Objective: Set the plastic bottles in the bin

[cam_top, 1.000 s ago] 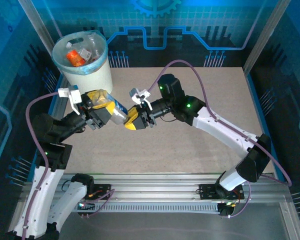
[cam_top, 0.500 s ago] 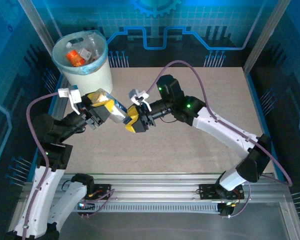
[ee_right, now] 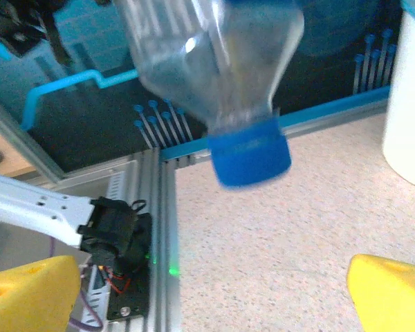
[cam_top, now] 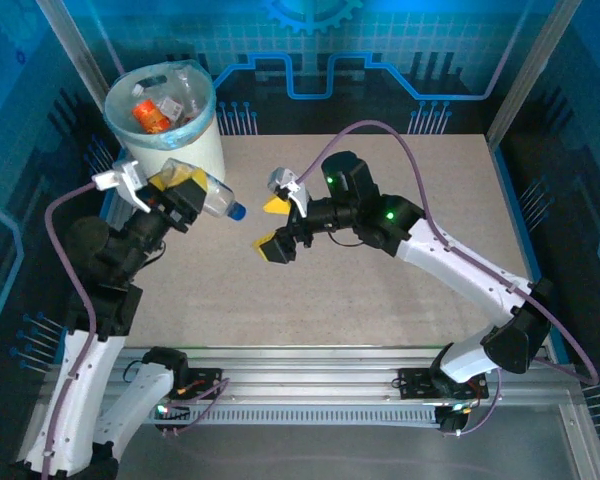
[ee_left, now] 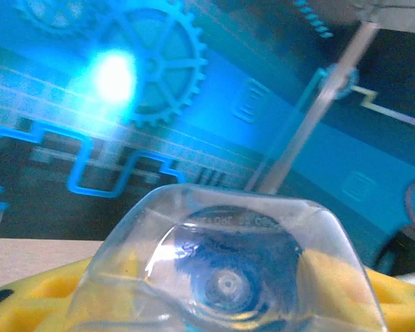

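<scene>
Top external view puts the left gripper [cam_top: 190, 187] just in front of the bin [cam_top: 202, 152], its yellow fingers closed around the base end of a clear bottle [cam_top: 217, 199]. The bottle lies nearly level above the table [cam_top: 400, 230], with its blue cap [cam_top: 237, 211] pointing toward the right gripper [cam_top: 275, 226]. That gripper stands apart from the cap with its fingers spread wide and nothing between them. In the left wrist view the bottle's base [ee_left: 225, 277] sits squarely between the yellow pads [ee_left: 335, 273], which looks like a centred hold. The right wrist view shows the capped neck [ee_right: 252, 158] hanging free above the tabletop, well clear of its own fingertips [ee_right: 394, 290]. The step in hand appears to be the carry to the bin, where other bottles [cam_top: 150, 115] already lie. To do it well, the left arm should lift first so that the long, projecting cap end clears the rim and the folded bag, then swing back over the opening. Opening the fingers only once the whole bottle is above the mouth should prevent a glancing hit on the rim. A smooth plastic wall held near one end may pivot in the grip, so a slow, steady turn seems wise. The right arm is best kept where it is, out of the swing path.
</scene>
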